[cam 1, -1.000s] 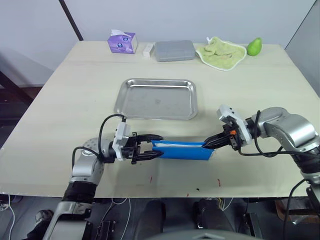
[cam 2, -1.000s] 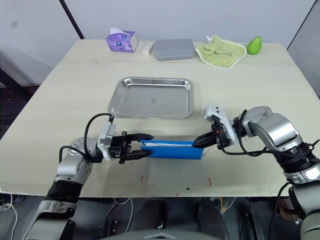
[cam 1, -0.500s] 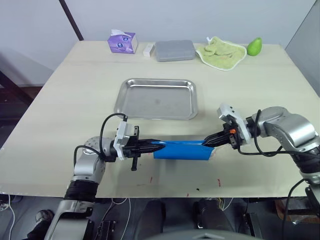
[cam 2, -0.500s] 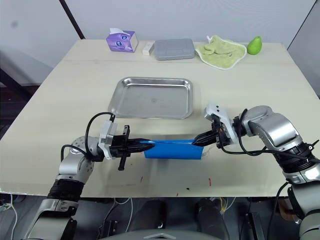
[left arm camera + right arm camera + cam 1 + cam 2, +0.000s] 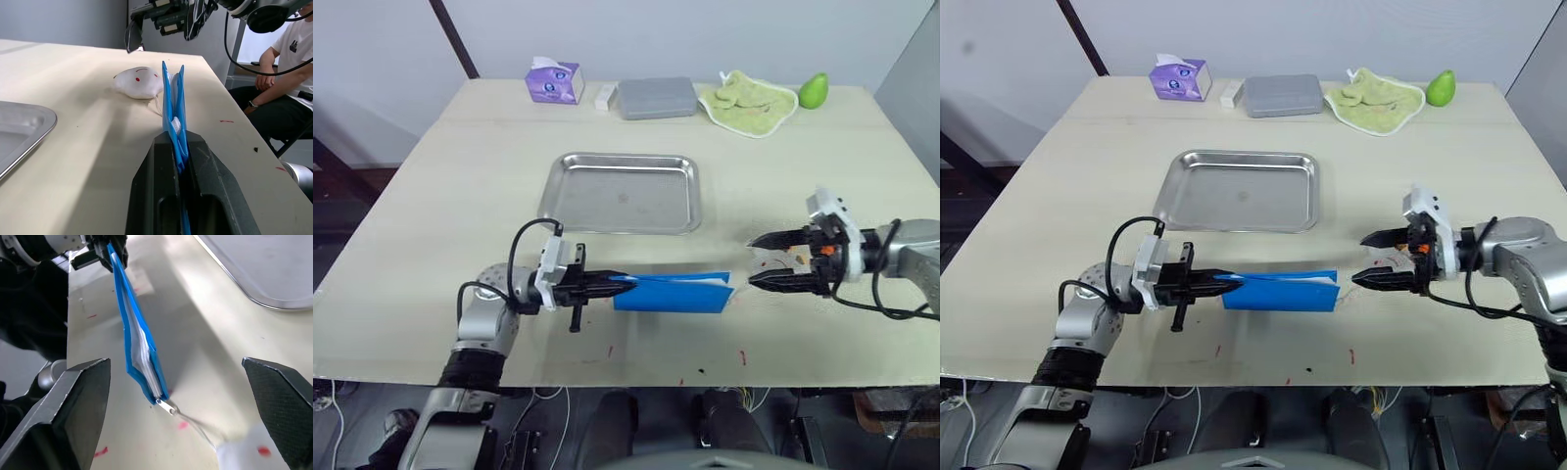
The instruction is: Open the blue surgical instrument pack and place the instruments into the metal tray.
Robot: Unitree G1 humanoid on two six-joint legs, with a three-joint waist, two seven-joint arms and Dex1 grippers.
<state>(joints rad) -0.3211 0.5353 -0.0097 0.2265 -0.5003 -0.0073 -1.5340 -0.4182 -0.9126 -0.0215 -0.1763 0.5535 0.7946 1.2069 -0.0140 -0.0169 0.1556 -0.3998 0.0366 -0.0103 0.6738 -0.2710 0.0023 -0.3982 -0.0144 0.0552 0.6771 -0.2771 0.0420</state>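
The blue surgical instrument pack (image 5: pixel 671 292) stands on its long edge on the table, in front of the metal tray (image 5: pixel 620 193). My left gripper (image 5: pixel 619 285) is shut on the pack's left end, and in the left wrist view the blue fabric (image 5: pixel 174 105) is pinched between its fingers. My right gripper (image 5: pixel 752 261) is open and hangs apart from the pack's right end. A zipper pull (image 5: pixel 166 406) sits at that end, with a thread running to a white stuffed toy with red dots on the table. The instruments are hidden.
Along the far edge stand a purple tissue box (image 5: pixel 553 82), a small white item (image 5: pixel 604 97), a grey lidded box (image 5: pixel 655 98), a green cloth (image 5: pixel 747 102) and a green fruit (image 5: pixel 813 90). A person (image 5: pixel 288 73) sits at the table's near side.
My left gripper closed on the pack's left end. My right gripper let go of the right end, opened wide and drew back to the right.
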